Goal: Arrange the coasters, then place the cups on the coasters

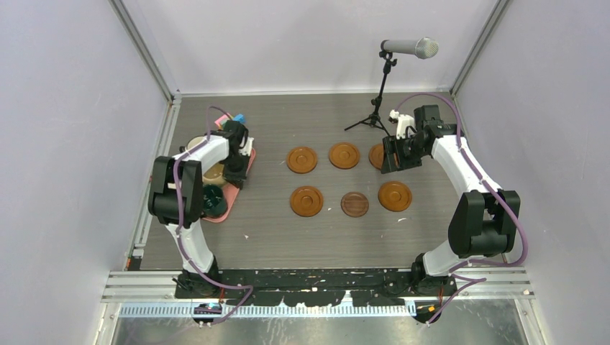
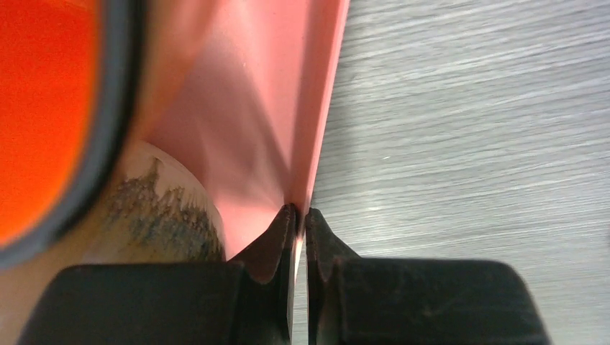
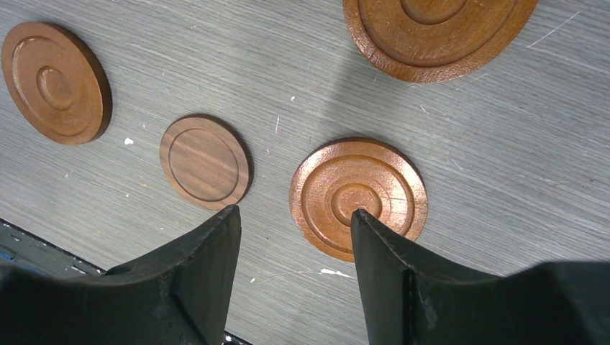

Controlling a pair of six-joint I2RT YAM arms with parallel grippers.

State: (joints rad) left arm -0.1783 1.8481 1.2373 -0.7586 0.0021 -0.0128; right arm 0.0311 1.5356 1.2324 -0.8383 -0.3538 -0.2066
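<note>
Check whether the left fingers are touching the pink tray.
Touching. The left wrist view shows the left fingers closed on the side wall of the pink tray, with its thin edge pinched between them.

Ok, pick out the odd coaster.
The middle coaster of the near row: smaller, darker, and the only one plain inside its rim, without concentric rings.

White arms [image 1: 196,246] with black joints [image 1: 176,192] and purple cables [image 1: 524,241].

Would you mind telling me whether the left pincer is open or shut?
Shut: the left pincer is clamped on the thin rim of the pink tray, jaws nearly meeting.
</note>
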